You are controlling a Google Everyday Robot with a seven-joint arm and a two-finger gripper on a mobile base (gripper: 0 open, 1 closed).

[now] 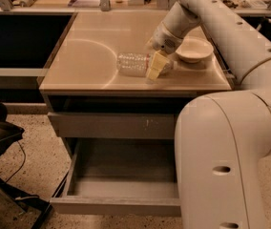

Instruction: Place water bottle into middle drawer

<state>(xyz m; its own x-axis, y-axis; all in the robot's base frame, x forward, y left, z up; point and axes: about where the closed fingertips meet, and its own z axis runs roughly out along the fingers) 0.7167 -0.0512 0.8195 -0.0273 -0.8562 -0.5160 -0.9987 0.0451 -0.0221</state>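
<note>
The water bottle (130, 64) is lying sideways on the desk (88, 51), long axis left–right, with the end effector (154, 68) sitting over its right half (whether gripping cannot be told), above the open middle drawer (116, 206).

Clear, crinkled, glossy plastic: water bottle (131, 64). Pale matt-yellow gripper (155, 67) at it, 8 o'clock from glossy white bowl (193, 49). Smooth satin countertop (90, 44). Matt grey middle drawer (116, 207).
</note>
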